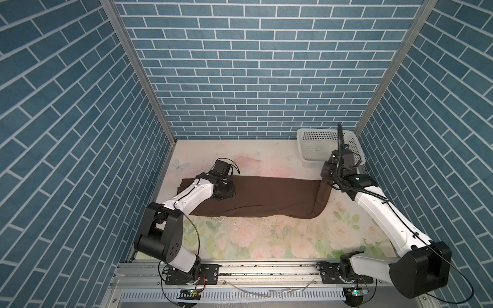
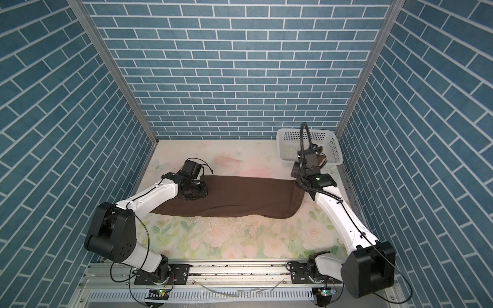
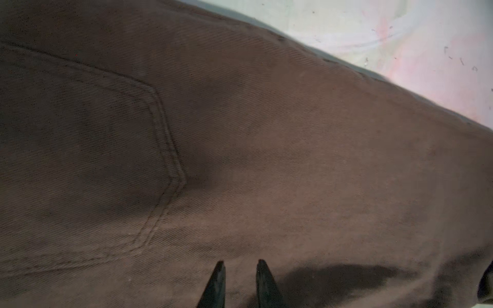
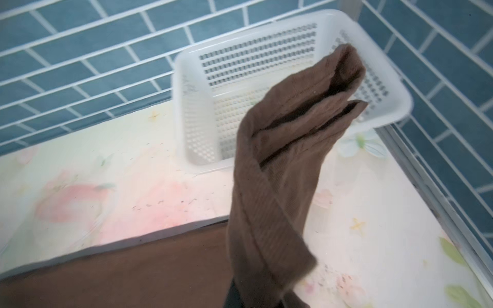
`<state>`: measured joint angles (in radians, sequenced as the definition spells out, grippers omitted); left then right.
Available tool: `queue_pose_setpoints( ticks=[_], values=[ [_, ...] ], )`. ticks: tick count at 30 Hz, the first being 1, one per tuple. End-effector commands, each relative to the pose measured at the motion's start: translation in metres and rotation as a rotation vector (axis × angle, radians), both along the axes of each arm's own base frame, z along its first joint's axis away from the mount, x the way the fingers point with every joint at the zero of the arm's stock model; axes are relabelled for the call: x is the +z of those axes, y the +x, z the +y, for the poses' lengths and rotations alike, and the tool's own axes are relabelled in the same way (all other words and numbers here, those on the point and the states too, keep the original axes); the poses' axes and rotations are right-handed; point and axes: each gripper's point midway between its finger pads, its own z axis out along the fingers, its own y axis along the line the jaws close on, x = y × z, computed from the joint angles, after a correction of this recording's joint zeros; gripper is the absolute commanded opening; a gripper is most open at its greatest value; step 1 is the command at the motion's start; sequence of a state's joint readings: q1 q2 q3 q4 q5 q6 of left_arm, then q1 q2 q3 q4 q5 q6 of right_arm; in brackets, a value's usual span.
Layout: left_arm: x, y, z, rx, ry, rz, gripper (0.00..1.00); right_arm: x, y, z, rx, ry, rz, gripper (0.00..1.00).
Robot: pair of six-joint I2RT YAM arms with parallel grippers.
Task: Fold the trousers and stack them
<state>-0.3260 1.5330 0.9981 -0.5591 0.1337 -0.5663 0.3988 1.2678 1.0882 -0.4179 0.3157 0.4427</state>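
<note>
Counter with floral print, arm bases on the rail at its near edge. Mid-counter: trousers, dark brown, lie as one long strip running left to right in both top views, pocket end at left, leg end at right. Left gripper is just above the left part of the strip. The left wrist view shows its fingertips a narrow gap apart above flat cloth, near a stitched patch pocket; no fold visibly pinched between them. Right gripper sits at the strip's far right corner, jaws closed on the trousers' leg end. That end is lifted off the counter, with cloth rising in a steep fold from the near right edge up to the gripper. In the right wrist view the hem layers stand bunched in front of the lens, and the gripper's own fingers are hidden by the cloth. Farther back, a white perforated basket sits in the far right corner, apart from the trousers. Blue brick-pattern wall stands behind.
</note>
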Motion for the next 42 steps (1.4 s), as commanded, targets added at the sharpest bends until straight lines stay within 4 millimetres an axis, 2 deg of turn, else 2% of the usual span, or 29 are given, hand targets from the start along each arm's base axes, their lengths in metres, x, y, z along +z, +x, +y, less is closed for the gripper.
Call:
queue_pose_setpoints(
  ticks=[1,3,7,11,14,17,21,27,31,36,39,42],
  values=[
    [-0.001,-0.004,0.015,0.025,-0.005,0.001,0.23,0.016,0.004,0.058,0.153,-0.082,-0.061,0.0],
    [-0.005,-0.006,0.024,0.049,-0.005,0.011,0.23,0.006,-0.005,0.105,0.266,-0.135,-0.048,0.0],
    [-0.009,-0.009,0.037,0.083,-0.011,0.015,0.23,-0.023,-0.029,0.177,0.429,-0.255,-0.018,0.0],
    [-0.014,-0.011,0.044,0.109,-0.018,0.024,0.23,-0.077,-0.06,0.24,0.568,-0.314,0.062,0.0],
    [-0.017,-0.013,0.045,0.113,-0.022,0.029,0.23,-0.122,-0.081,0.274,0.655,-0.349,0.141,0.0],
    [-0.017,-0.016,0.05,0.131,-0.002,0.035,0.23,-0.153,-0.098,0.296,0.712,-0.37,0.197,0.0],
    [-0.01,-0.014,0.048,0.123,-0.012,0.007,0.24,-0.17,-0.115,0.307,0.758,-0.355,0.234,0.0],
    [0.002,-0.01,0.045,0.13,-0.048,-0.035,0.24,-0.166,-0.131,0.302,0.811,-0.34,0.217,0.02],
    [0.005,-0.007,0.04,0.135,-0.078,-0.042,0.24,-0.162,-0.15,0.308,0.883,-0.336,0.211,0.23],
    [0.007,-0.007,0.04,0.167,-0.083,-0.026,0.24,-0.146,-0.169,0.31,0.914,-0.299,0.187,0.36],
    [0.014,-0.007,0.034,0.15,-0.081,-0.041,0.33,-0.124,-0.172,0.292,0.871,-0.237,0.151,0.44],
    [0.024,-0.004,0.015,0.095,-0.084,-0.076,0.46,-0.106,-0.163,0.248,0.752,-0.21,0.117,0.55]
  ],
)
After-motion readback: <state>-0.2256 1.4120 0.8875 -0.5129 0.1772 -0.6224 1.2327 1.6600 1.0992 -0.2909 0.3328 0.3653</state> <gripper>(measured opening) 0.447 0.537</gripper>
